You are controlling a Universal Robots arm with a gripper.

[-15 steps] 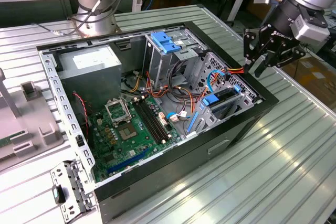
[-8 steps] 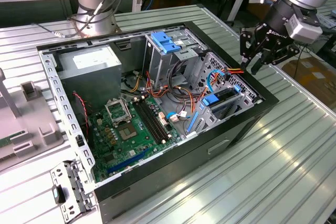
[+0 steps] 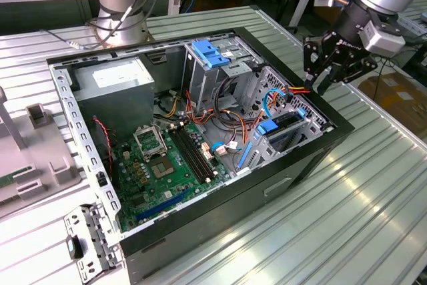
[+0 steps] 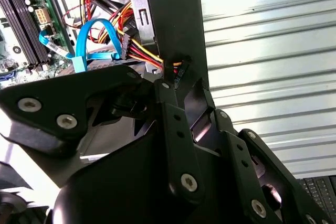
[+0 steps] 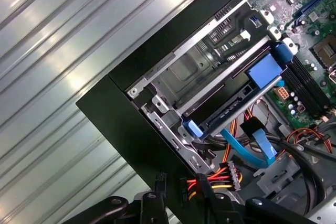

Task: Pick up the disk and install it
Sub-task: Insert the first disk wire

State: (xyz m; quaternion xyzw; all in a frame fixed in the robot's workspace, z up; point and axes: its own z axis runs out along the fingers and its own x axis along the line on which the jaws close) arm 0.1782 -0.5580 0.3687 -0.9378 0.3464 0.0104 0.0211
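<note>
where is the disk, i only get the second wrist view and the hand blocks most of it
Observer: In the first wrist view the disk sits in the metal cage at a corner of the case, with blue rails along it.
Operator: is the hand on it
Observer: No. In the exterior view the hand hangs above the case's edge on the exterior view's right, apart from the disk.
Operator: any wires close to it
Observer: Yes. In the first wrist view a blue flat cable runs right beside the disk's end, and a red and yellow wire bundle lies next to the cage.
</note>
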